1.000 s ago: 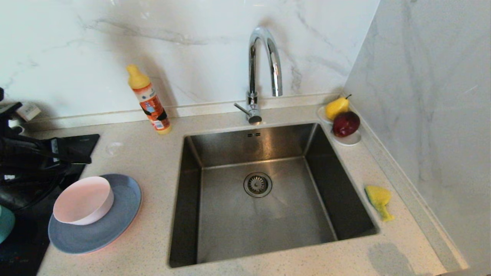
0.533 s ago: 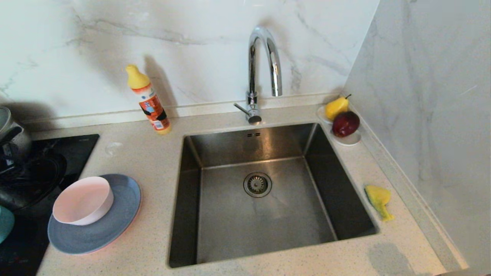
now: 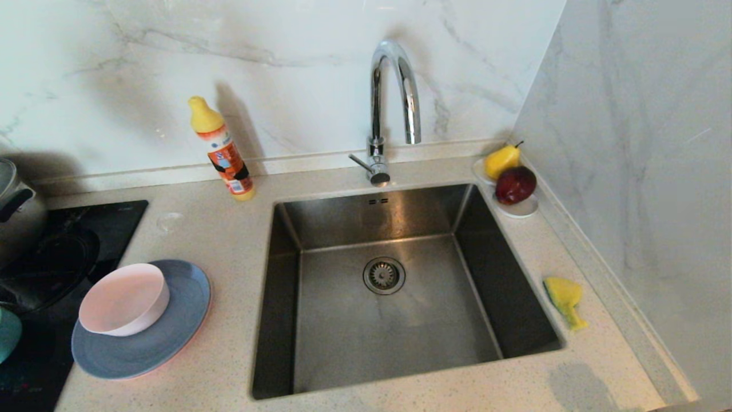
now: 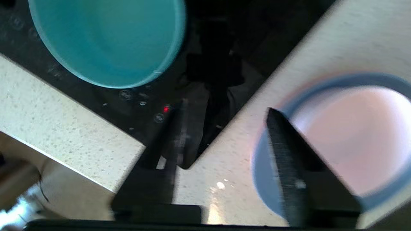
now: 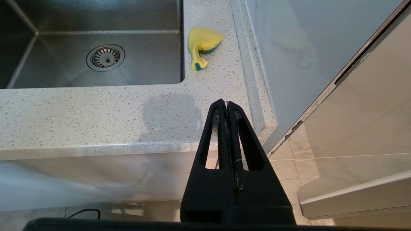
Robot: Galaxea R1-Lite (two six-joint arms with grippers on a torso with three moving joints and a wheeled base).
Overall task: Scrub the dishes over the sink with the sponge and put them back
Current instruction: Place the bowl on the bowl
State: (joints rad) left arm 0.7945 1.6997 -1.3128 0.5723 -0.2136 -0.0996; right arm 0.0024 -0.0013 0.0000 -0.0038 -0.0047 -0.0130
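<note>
Dishes sit at the left end of the table: the pink bowl rests inside the grey-blue plate, and a salmon-pink rim peeks out from under that plate at its near right edge. The teal bowl stands apart from them on the black hob at the far left edge, only partly visible from my head. A steel pot sits on the hob further back.

My left hand hangs above the near corner of the hob, fingers spread apart and holding nothing; one finger lies over the rim of the grey-blue plate and the other over the hob's corner, with the teal bowl off to one side.

My right hand is parked low in front of the table's near right corner, fingers pressed together and empty.

The sponge lies crumpled on the table strip to the right of the sink, near the side wall. The sink holds nothing but its drain, with the tap behind it. An orange bottle stands at the back edge, and a small white dish with a pear and a red fruit sits in the back right corner.
</note>
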